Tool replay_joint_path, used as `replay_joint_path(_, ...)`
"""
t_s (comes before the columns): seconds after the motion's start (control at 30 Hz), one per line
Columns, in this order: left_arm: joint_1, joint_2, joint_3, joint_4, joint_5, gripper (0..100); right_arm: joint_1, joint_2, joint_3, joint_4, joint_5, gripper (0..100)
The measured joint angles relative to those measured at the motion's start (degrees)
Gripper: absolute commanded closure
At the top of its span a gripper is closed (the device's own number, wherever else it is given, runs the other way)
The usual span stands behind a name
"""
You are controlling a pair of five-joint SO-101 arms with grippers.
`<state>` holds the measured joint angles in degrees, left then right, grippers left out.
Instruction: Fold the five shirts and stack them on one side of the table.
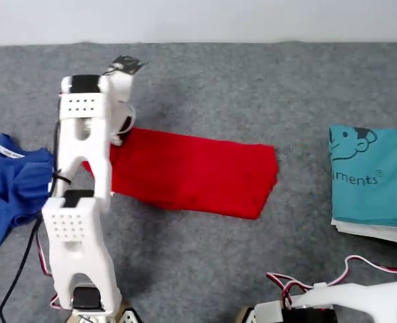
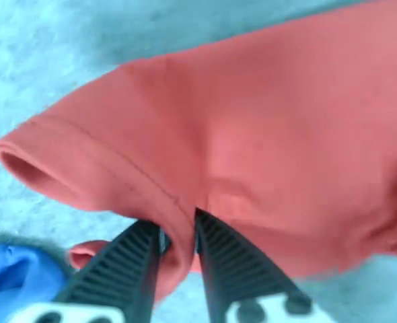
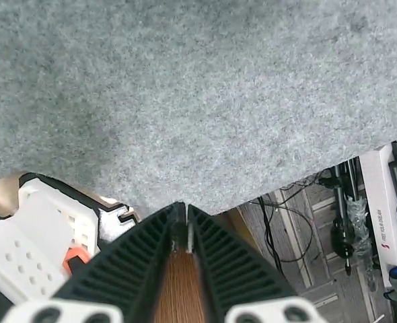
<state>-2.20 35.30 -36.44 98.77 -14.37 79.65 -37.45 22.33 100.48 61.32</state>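
One red shirt (image 1: 192, 171) is laid as a long folded band across the middle of the grey table (image 1: 252, 87), with one end beneath the left arm (image 1: 84, 168). The left gripper (image 2: 178, 227) is all but closed, and a pinch of the red shirt just beside the sleeve hem is clamped between its ribbed black fingers (image 2: 128, 262). One blue shirt (image 1: 10, 192) is left crumpled at the table edge on the left arm's side. One teal shirt (image 1: 370, 175), folded and printed, is placed at the opposite edge on top of a white folded garment (image 1: 377, 232). The right gripper (image 3: 185, 210) is closed tip to tip with nothing held, positioned over the table's near edge. The right arm (image 1: 367, 299) is kept low at the near corner.
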Motion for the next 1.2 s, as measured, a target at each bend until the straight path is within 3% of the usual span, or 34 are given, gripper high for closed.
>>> replay_joint_path(0.27, 12.9, -14.5, 4.1, 0.3, 4.7, 99, 0.0, 0.0, 0.0, 0.0, 0.0, 97.9)
replay_joint_path(0.7, 29.1, -15.3, 4.6, -3.8, 6.6, 99, 0.0, 0.0, 0.0, 0.0, 0.0, 97.9)
replay_joint_path(1.2, 37.1, -4.3, 4.6, -14.2, 6.6, 99, 0.0, 0.0, 0.0, 0.0, 0.0, 97.9)
